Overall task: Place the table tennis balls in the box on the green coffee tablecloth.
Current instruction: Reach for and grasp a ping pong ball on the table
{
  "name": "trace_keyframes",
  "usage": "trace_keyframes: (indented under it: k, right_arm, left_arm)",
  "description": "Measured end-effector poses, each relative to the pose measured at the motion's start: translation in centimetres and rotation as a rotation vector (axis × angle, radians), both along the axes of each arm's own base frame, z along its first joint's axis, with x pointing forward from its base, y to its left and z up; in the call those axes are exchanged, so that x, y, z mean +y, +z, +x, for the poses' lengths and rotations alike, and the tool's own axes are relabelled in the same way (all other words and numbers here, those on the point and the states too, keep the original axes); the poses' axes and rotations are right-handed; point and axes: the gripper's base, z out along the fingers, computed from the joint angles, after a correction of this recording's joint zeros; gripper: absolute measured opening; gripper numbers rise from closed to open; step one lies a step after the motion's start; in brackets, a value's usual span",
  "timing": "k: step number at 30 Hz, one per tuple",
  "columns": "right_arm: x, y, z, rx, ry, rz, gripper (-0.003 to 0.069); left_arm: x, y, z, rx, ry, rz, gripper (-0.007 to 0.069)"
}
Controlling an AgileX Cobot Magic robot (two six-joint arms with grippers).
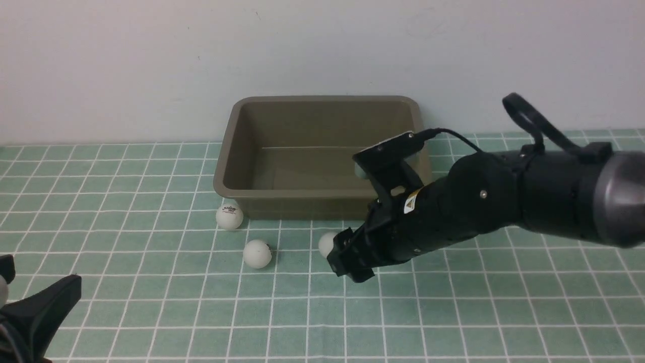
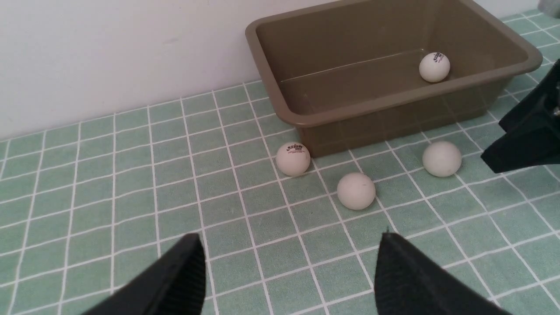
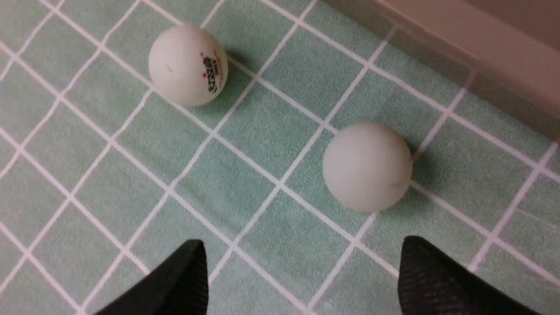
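Note:
The olive-brown box (image 1: 322, 187) stands at the back of the green coffee tablecloth (image 1: 453, 312). One table tennis ball (image 2: 434, 67) lies inside it. Three more rest on the cloth in front of the box: a logo ball (image 1: 229, 216) by its left corner, a middle ball (image 1: 257, 253) and a plain ball (image 1: 326, 243). My right gripper (image 1: 347, 262) is open, low over the cloth, its tips just short of the plain ball (image 3: 367, 166); nothing sits between the fingers (image 3: 433, 280). The middle ball (image 3: 188, 65) lies farther off. My left gripper (image 2: 288, 245) is open and empty at the near left.
A plain white wall (image 1: 151, 60) rises right behind the box. The right arm (image 1: 529, 196) reaches in from the right, across the box's front right corner. The left gripper (image 1: 30, 285) stays at the bottom left corner.

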Motion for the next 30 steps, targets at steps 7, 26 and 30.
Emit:
trace_keyframes:
  k: [7, 26, 30]
  right_arm:
    - [1.5, -1.5, 1.9, 0.02, -0.048, 0.045, 0.0525]
    - [2.0, -4.4, 4.0, -0.022, -0.101, 0.048, 0.0575]
    - [1.8, -4.8, 4.3, -0.022, -0.112, 0.044, 0.0575]
  left_arm:
    - [0.0, 0.0, 0.0, 0.001, 0.0, 0.0, 0.0469]
    - [0.0, -0.1, 0.0, 0.006, -0.002, 0.001, 0.0469]
    - [0.0, -0.1, 0.0, 0.009, -0.003, 0.001, 0.0469]
